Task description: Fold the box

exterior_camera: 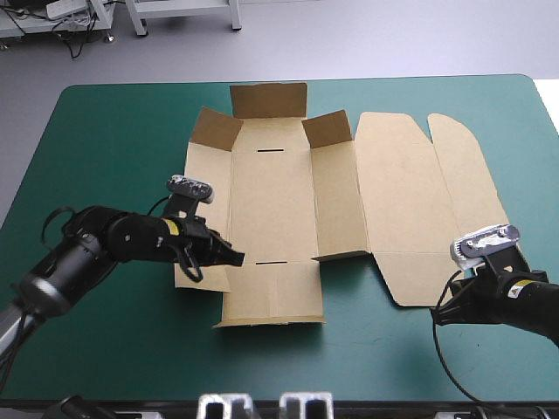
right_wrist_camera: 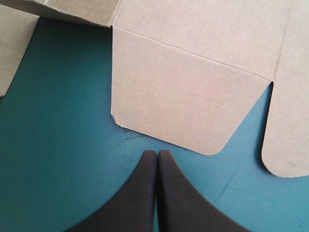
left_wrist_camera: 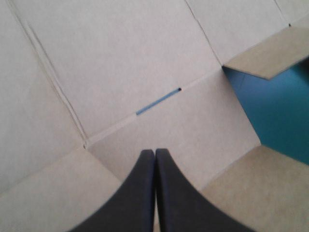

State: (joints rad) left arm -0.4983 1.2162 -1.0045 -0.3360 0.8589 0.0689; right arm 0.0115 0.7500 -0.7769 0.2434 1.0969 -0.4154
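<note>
Left gripper (left_wrist_camera: 155,153), black fins pinched together, sits over the spread-out brown cardboard box (exterior_camera: 275,201). Right gripper (right_wrist_camera: 157,153), likewise closed, hangs above the teal-green cover (right_wrist_camera: 58,145) beside a rounded flap (right_wrist_camera: 183,96).

The frame's middle is occupied by the box (exterior_camera: 288,201) (its upper flaps are raised). Open teal-green cover (exterior_camera: 113,122) is left at the upper left and along the lower edge; the lower corners are blocked by the left arm (exterior_camera: 105,240) and right arm (exterior_camera: 524,305).
</note>
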